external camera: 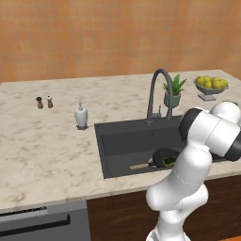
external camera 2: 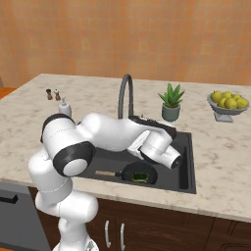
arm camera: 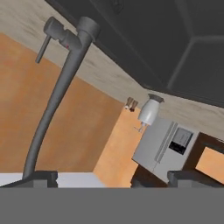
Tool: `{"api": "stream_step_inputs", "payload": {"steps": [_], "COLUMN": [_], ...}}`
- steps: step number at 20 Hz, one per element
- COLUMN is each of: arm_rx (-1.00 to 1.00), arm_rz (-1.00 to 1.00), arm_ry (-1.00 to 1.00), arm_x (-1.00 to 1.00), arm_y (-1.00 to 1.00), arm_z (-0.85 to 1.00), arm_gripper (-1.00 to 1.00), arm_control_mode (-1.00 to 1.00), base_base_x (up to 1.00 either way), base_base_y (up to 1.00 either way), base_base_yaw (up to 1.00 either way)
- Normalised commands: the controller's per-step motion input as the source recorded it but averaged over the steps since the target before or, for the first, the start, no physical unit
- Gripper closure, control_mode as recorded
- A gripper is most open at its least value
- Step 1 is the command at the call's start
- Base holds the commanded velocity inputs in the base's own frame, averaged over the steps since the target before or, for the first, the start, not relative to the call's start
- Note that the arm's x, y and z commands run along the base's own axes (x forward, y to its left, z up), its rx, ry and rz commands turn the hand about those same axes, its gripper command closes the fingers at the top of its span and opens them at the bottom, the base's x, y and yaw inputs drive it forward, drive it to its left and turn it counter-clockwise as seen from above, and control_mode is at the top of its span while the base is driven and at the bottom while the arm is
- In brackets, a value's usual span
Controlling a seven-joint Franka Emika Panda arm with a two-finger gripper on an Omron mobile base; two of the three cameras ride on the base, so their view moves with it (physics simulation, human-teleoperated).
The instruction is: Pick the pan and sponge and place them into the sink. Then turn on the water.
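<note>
Pincer [arm camera: 112, 180] at bottom of hand view, tips wide, holding nothing. Pan [external camera: 164, 157] with green sponge [external camera 2: 140, 177] lies in sink [external camera: 120, 141], lower centre. Next: swing to faucet lever [arm camera: 43, 47], upper left; approach squarely, push gently.

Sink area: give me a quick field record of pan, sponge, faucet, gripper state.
pan: inside the sink, near the front wall, wooden handle pointing left
sponge: green, lying in the pan
faucet: behind the basin, no water visible
gripper: open, empty, aimed toward the faucet
soap dispenser: on counter left of sink
</note>
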Motion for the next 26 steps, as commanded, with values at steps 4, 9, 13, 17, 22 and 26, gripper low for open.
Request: {"api": "stream_step_inputs", "payload": {"steps": [4,9,13,17,22,26], "arm_rx": [0.04,0.06,0.11,0.13,0.11,0.05], "arm_rz": [0.0,0.0,0.0,0.0,0.0,0.0], "arm_ry": [-0.01,-0.01,-0.02,-0.02,0.0,0.0], "arm_x": [0.34,0.37,0.36,0.34,0.37,0.36], "arm_y": [0.03,0.04,0.01,0.0,0.01,0.01], "arm_z": [0.0,0.0,-0.04,-0.08,-0.21,-0.25], "arm_gripper": [-1.0,-1.0,-1.0,-1.0,-1.0,-1.0], "arm_control_mode": [-1.0,-1.0,-1.0,-1.0,-1.0,-1.0], "base_base_x": [0.0,0.0,0.0,0.0,0.0,0.0], "base_base_y": [0.0,0.0,0.0,0.0,0.0,0.0], "base_base_yaw": [0.0,0.0,0.0,0.0,0.0,0.0]}}
